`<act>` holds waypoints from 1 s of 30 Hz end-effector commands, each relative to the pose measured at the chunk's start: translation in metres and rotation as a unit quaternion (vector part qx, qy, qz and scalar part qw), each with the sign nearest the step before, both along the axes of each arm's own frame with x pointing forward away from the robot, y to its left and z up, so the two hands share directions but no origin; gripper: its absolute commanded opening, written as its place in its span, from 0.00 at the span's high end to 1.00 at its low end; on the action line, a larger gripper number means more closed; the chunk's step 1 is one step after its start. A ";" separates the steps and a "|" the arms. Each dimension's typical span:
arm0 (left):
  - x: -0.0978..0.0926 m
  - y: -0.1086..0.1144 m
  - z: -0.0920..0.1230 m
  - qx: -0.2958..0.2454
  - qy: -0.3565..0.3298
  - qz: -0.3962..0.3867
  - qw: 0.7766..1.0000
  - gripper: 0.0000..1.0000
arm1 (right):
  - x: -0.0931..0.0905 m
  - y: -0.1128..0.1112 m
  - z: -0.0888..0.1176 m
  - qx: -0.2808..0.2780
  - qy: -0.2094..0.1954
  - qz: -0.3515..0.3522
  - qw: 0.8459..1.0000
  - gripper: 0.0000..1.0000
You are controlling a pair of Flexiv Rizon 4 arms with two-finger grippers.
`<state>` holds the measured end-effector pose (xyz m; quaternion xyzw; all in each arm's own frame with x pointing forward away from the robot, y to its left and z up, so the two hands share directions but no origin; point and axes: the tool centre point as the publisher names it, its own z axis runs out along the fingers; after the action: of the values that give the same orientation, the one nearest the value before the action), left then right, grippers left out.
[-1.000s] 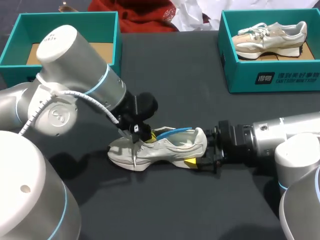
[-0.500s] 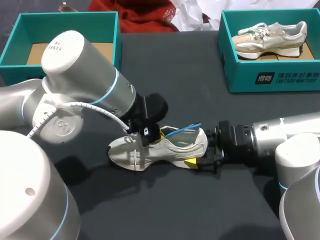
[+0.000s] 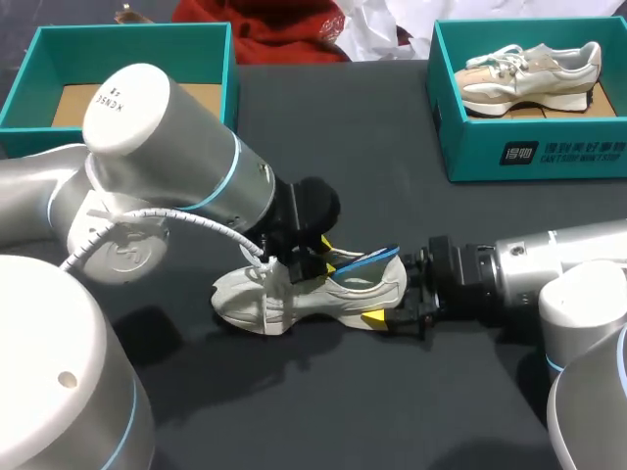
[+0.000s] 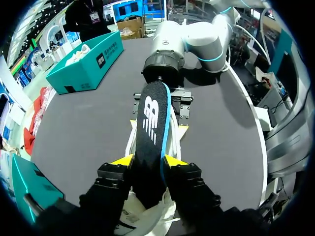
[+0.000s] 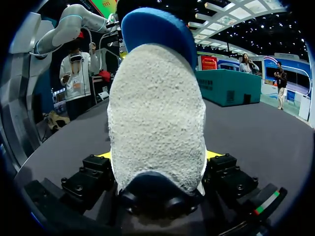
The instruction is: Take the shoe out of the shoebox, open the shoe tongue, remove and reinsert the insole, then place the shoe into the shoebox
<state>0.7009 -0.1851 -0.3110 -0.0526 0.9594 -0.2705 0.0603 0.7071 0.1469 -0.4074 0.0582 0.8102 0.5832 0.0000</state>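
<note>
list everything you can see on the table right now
table: one, black, under everything
left shoebox: one, teal, far left corner, no shoe in it
right shoebox: one, teal, far right corner
second shoe: one, cream, inside the right shoebox
shoe: one, off-white, mid-table between the grippers
insole: one, dark with a blue edge, sticking out of the shoe
left gripper: one, yellow-tipped, shut on the insole
right gripper: one, yellow-tipped, shut on the shoe's heel

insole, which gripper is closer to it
Left. The left gripper is shut on the insole, which juts from the shoe. The right gripper is shut on the shoe's heel, not on the insole.
</note>
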 end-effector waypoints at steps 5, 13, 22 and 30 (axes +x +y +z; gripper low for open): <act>-0.013 0.000 0.011 -0.019 -0.029 -0.013 0.999 0.58 | -0.001 -0.001 -0.001 -0.002 0.001 -0.001 1.000 1.00; -0.017 -0.011 0.022 -0.030 -0.053 -0.022 0.998 0.56 | -0.001 -0.001 -0.001 -0.002 0.001 -0.001 1.000 1.00; -0.020 -0.023 0.015 -0.029 -0.072 -0.022 0.997 0.52 | -0.001 -0.001 -0.001 -0.002 0.001 -0.001 1.000 1.00; -0.016 -0.028 0.011 -0.059 -0.087 -0.025 0.994 0.51 | -0.001 -0.001 -0.001 -0.002 0.001 -0.001 1.000 1.00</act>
<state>0.6829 -0.2113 -0.2892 -0.0127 0.9377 -0.3189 0.1375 0.7071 0.1469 -0.4074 0.0583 0.8102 0.5832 0.0000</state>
